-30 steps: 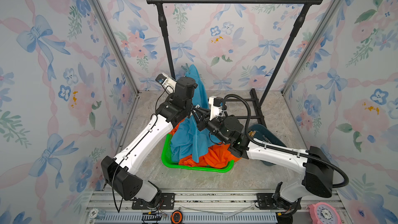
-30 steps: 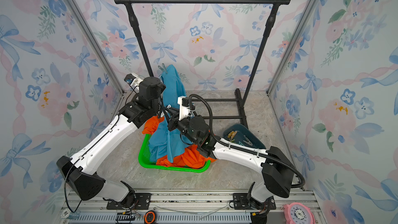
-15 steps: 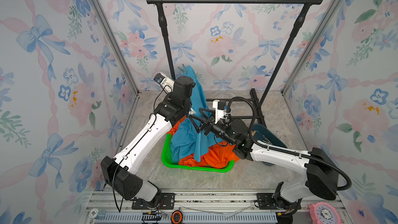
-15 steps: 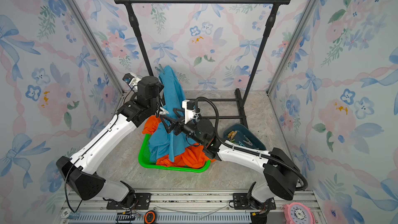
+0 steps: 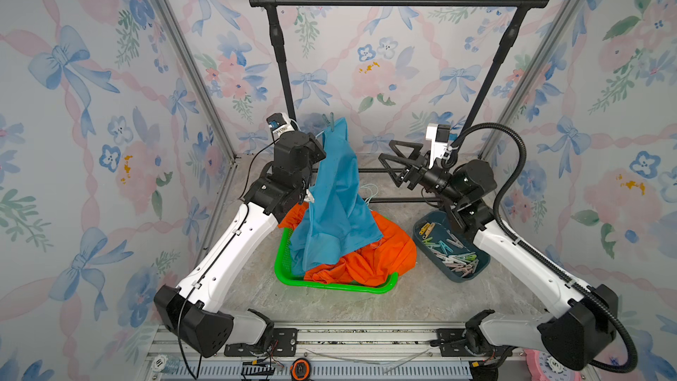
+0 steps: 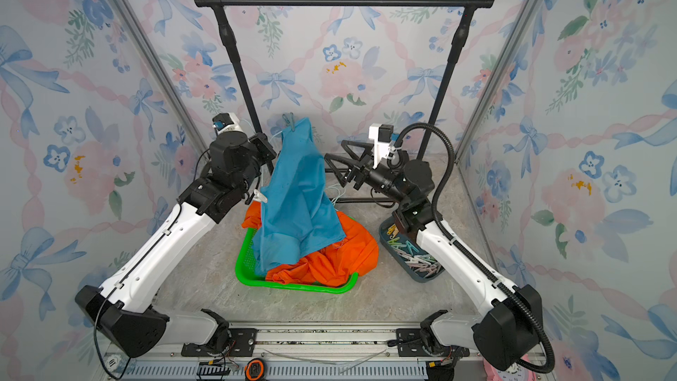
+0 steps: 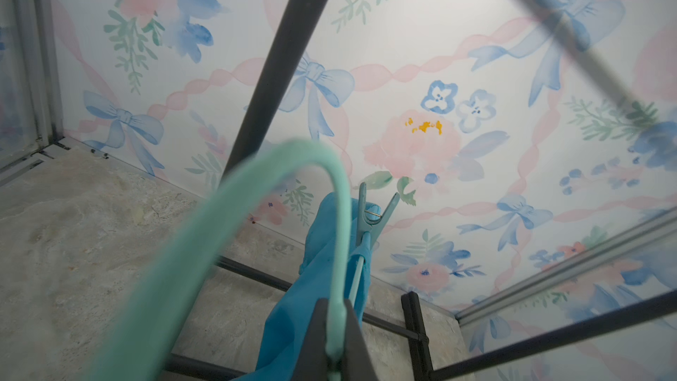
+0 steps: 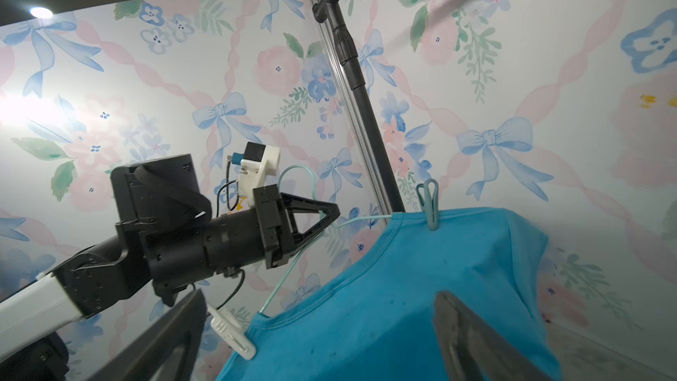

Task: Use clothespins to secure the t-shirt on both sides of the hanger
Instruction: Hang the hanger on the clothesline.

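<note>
A blue t-shirt hangs on a mint-green hanger, and its lower part trails into the basket. My left gripper is shut on the hanger by the neck. A teal clothespin grips the far shoulder. On the near shoulder sits a white clothespin. My right gripper stands open to the right of the shirt, holding nothing. Several loose clothespins lie in a tray.
A green basket under the shirt holds orange garments. The dark teal tray sits on the floor below my right arm. The black clothes rack stands at the back, and its base bars run along the floor behind the basket.
My right gripper has opened and drawn back to the right, away from the t-shirt. The left arm has turned with the hanger.
</note>
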Available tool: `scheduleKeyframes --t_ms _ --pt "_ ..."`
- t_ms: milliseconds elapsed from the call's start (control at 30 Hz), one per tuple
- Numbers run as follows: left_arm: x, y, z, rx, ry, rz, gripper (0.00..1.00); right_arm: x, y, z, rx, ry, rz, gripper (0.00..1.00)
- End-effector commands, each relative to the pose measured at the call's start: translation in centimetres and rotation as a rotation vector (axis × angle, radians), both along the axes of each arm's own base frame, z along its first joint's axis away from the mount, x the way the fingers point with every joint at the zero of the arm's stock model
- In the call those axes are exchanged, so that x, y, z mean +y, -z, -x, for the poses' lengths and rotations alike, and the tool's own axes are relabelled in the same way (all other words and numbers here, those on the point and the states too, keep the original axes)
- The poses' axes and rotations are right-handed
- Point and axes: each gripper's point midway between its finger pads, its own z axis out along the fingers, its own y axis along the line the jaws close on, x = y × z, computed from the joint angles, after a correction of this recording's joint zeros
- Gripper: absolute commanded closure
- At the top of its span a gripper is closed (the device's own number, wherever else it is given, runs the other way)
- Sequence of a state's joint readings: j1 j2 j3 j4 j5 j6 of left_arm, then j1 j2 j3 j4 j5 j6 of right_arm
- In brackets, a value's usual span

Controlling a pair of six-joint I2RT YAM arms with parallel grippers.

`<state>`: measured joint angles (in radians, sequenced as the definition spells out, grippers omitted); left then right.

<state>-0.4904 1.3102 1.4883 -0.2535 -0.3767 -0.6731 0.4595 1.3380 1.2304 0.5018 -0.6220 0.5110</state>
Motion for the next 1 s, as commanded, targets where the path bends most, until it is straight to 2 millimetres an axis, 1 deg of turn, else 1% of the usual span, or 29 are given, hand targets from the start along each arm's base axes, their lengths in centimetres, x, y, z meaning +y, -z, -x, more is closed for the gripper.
scheduleKeyframes --t_ms 0,33,100,233,300,333,367,400,533,600,667,800,867,967 --pt "-1.5 -3.9 3.7 -0.148 0.196 -0.091 1.00 1.2 1.1 1.9 -0.015 -0.220 0.167 0.02" --pt "-1.5 -4.1 4.6 -0.164 0.221 -0.108 1.00 1.2 0.8 1.8 -0.032 -0.259 0.187 0.02" --pt "-1.4 -4.6 6.1 -0.196 0.264 -0.131 1.00 0.8 0.4 0.9 -0.066 -0.275 0.210 0.03" --pt "-2.5 -6.4 8.9 -0.270 0.391 -0.179 1.00 -0.1 0.2 -1.7 -0.166 -0.294 0.223 0.03" --pt "-3.2 -6.9 9.7 -0.284 0.452 -0.194 1.00 -0.3 -0.2 -3.0 -0.162 -0.317 0.227 0.05" --pt "-3.6 -7.3 10.1 -0.294 0.480 -0.203 1.00 -0.5 -0.9 -3.1 -0.167 -0.333 0.231 0.05" --pt "-4.0 -7.5 10.4 -0.303 0.508 -0.213 1.00 -0.4 -0.3 -4.4 -0.142 -0.348 0.239 0.05" --pt "-4.2 -7.8 10.7 -0.313 0.527 -0.223 1.00 -0.4 -0.5 -4.9 -0.139 -0.359 0.244 0.05" --pt "-5.2 -8.7 10.9 -0.326 0.589 -0.266 1.00 -0.7 -1.1 -5.8 -0.132 -0.405 0.275 0.05" --pt "-5.7 -9.3 10.9 -0.331 0.616 -0.279 1.00 -1.0 -1.0 -6.1 -0.135 -0.405 0.294 0.05" --pt "-6.1 -10.1 10.7 -0.345 0.626 -0.282 1.00 -1.4 -0.9 -6.2 -0.127 -0.421 0.302 0.08" --pt "-6.7 -11.4 9.9 -0.365 0.641 -0.288 1.00 -1.6 -0.4 -5.5 -0.093 -0.473 0.298 0.21" --pt "-7.3 -11.8 9.4 -0.369 0.658 -0.288 1.00 -1.7 0.3 -4.9 -0.086 -0.481 0.300 0.27" --pt "-8.0 -12.1 8.7 -0.369 0.683 -0.286 1.00 -1.8 1.3 -4.5 -0.078 -0.478 0.303 0.40"
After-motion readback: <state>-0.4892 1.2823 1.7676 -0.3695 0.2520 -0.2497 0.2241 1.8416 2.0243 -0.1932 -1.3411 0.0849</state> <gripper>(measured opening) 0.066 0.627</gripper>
